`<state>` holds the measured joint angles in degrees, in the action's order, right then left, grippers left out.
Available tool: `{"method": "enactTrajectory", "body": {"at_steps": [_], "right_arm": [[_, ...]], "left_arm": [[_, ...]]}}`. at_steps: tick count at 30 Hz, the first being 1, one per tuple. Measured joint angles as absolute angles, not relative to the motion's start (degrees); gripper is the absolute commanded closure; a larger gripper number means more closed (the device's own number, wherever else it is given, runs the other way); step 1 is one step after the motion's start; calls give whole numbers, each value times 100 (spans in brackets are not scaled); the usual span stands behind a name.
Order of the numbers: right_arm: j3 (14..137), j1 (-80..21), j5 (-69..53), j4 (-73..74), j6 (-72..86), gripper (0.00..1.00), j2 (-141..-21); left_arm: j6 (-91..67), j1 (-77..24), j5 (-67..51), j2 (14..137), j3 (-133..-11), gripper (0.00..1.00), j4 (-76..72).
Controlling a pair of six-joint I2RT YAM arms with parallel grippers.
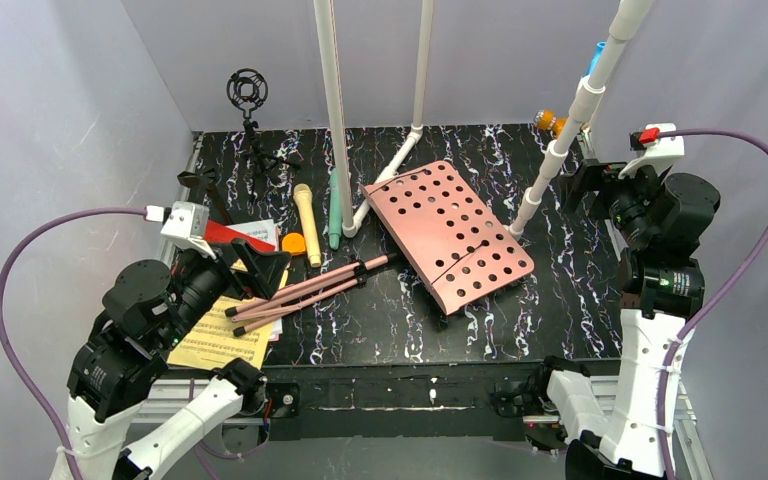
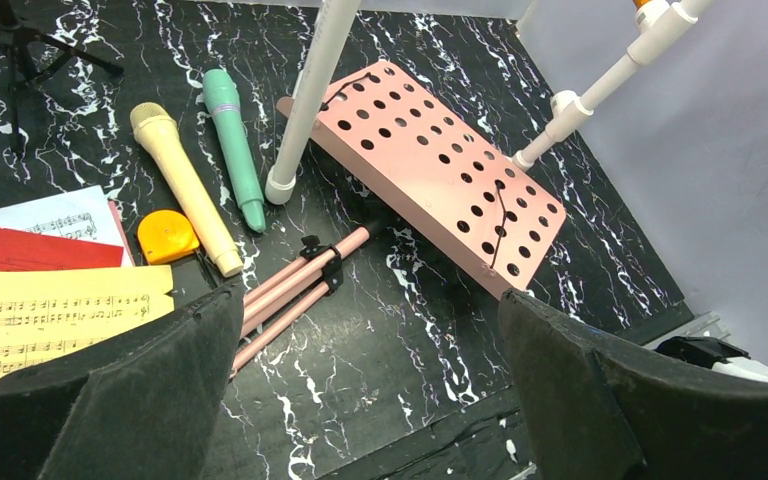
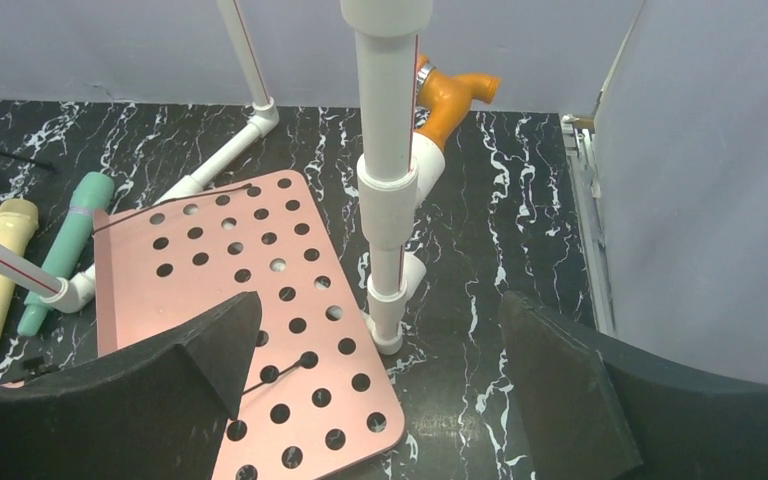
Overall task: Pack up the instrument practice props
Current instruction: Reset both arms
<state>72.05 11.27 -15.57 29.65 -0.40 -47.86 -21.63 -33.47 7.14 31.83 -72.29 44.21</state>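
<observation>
The pink hole-punched music stand plate (image 1: 450, 232) lies flat mid-table, its folded pink tripod legs (image 1: 300, 290) pointing left; it also shows in the left wrist view (image 2: 430, 170) and the right wrist view (image 3: 230, 300). The yellow microphone (image 1: 307, 222) and mint-green microphone (image 1: 334, 215) lie side by side left of it. The red folder (image 1: 225, 233), a pale music sheet (image 2: 60, 215) and yellow sheet music (image 1: 222, 335) lie at the left. My left gripper (image 1: 260, 262) is open and empty above the leg ends. My right gripper (image 1: 585, 185) is open and empty at the right edge.
A white pipe frame stands on the table: one upright (image 1: 335, 110) by the microphones, one (image 1: 560, 150) at the stand's right corner. A black tripod mic holder (image 1: 250, 110) stands back left. An orange disc (image 1: 293, 243) lies by the yellow microphone. An orange fitting (image 3: 450, 90) sits back right.
</observation>
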Motion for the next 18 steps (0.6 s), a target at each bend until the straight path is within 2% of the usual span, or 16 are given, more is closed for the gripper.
{"method": "enactTrajectory", "body": {"at_steps": [18], "right_arm": [[7135, 1127, -1487, 2877, -110, 2, -4681]], "left_arm": [[-2163, -3347, 777, 3092, -7194, 2, 4447]]}}
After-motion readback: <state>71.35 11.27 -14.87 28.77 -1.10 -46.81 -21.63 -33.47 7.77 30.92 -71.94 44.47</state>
